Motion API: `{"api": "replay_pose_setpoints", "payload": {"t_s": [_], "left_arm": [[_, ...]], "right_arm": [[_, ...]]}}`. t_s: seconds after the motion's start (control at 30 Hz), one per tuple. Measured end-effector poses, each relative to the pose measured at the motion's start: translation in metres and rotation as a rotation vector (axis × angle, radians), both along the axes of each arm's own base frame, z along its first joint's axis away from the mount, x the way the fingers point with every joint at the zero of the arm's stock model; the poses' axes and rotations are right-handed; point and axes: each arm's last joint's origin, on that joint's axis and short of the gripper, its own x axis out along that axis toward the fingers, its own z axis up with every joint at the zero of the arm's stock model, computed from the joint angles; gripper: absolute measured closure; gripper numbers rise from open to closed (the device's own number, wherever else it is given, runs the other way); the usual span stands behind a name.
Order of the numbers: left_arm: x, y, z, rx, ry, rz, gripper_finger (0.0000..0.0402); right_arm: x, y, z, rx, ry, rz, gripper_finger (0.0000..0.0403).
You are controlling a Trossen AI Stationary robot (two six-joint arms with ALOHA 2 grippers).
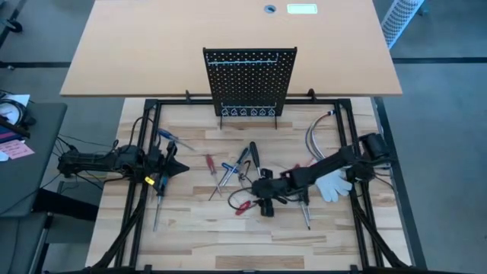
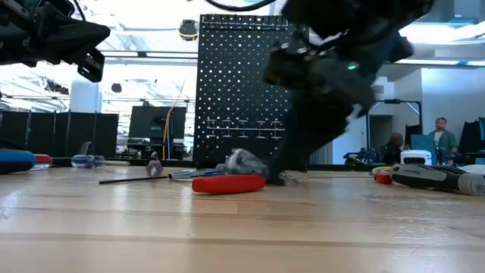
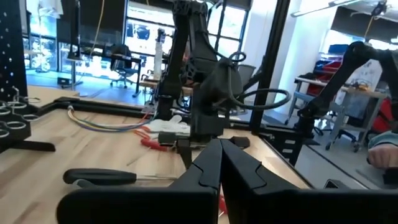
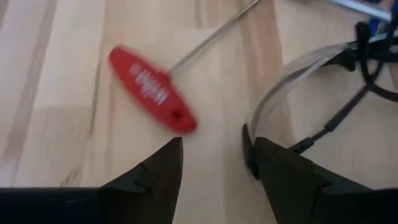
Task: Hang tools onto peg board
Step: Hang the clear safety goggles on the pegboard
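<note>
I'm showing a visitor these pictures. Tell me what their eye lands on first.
First, the upright black perforated peg board at the table's far edge, with nothing hanging on it. Next, the scatter of slim hand tools lying mid-table in front of it. Then the right pincer, open just above the wood near a red T-handled driver; the left pincer waits shut at the left side.

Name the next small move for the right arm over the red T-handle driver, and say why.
Probably ease the right tool forward and down so its open fingers straddle the red T-handle driver, then close. The handle lies flat on the table just ahead of the fingertips, with nothing between them yet. The left tool waits shut at the left side.
</note>
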Motion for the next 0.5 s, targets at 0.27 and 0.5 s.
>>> {"api": "replay_pose_setpoints", "payload": {"t_s": [0.27,0.5], "left_arm": [[0.0,0.0,0.0,0.011,0.001,0.002,0.0401],[0.0,0.0,-0.002,-0.005,0.02,-0.001,0.0402]], "right_arm": [[0.016,-0.008,-0.011,0.009,0.032,-0.061,0.0267],[0.019,-0.007,0.0,0.015,0.044,-0.06,0.0305]]}}
